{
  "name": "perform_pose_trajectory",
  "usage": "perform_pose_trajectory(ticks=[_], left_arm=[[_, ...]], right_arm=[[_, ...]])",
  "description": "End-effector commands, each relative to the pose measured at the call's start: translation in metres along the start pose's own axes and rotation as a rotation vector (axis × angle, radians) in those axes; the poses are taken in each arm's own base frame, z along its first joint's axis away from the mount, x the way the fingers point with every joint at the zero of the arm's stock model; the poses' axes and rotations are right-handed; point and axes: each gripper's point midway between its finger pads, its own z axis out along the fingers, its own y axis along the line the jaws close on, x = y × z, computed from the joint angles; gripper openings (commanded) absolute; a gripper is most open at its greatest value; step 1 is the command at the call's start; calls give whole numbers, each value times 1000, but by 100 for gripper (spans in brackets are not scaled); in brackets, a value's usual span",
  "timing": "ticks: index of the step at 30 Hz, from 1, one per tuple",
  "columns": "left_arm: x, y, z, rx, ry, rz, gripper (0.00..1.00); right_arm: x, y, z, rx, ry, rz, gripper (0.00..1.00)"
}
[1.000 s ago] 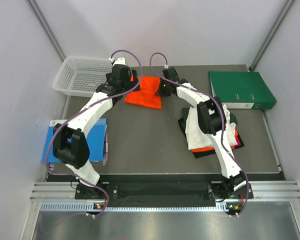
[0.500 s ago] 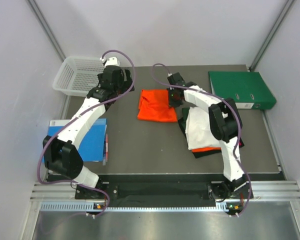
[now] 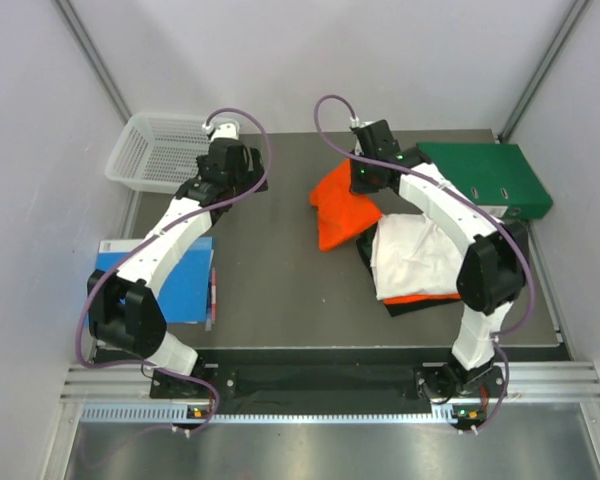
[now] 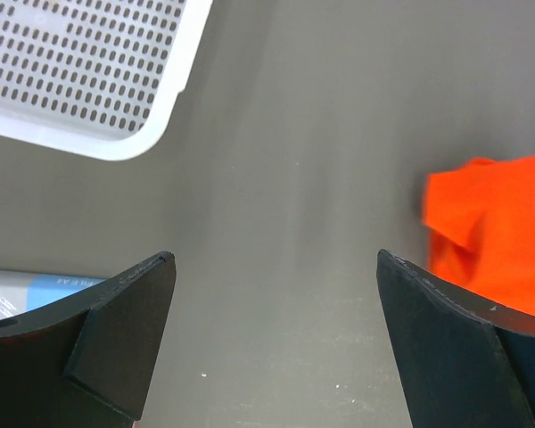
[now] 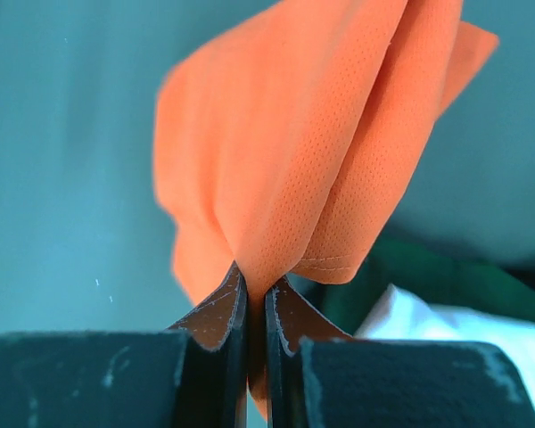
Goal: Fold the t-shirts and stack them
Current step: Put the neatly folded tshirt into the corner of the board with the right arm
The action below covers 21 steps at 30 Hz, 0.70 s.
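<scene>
Your right gripper (image 5: 254,294) is pinched tight on a bunched fold of the orange shirt (image 3: 338,208). The whole shirt seems to hang from that one pinch, trailing down toward the table (image 3: 280,280) just left of the pile (image 3: 420,298), which has a white shirt (image 3: 415,255) on top. The main risk is that the fold comes undone: with a single grip point the layers can sag apart, and you would set down a crumpled bundle, not a flat one. The pinch also looks thin, so a quick swing could let the cloth slip out. Mind the trailing edge too. If you carry it low over the pile, it may catch the white shirt and drag it askew or off the shirts beneath. Your left gripper (image 4: 275,263) is spread wide and holds nothing. It hovers over bare table well apart from the orange shirt, so it gives no support to the hanging end. The green binder (image 3: 480,175) sits close behind your right arm, and a wide move to the far right could bump it. The basket (image 4: 71,71) and the blue book (image 3: 185,285) lie off to the left, out of your path.
</scene>
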Motion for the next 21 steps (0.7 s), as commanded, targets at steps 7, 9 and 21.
perform_pose_trajectory(ticks=[7, 9, 21], left_arm=[[6, -4, 9, 27, 10, -25, 99], [9, -6, 11, 29, 16, -27, 99], [21, -9, 22, 37, 49, -27, 99]], right_arm=[[18, -27, -86, 71, -55, 6, 0], [20, -31, -101, 73, -78, 15, 0], [87, -105, -129, 210, -18, 151, 0]])
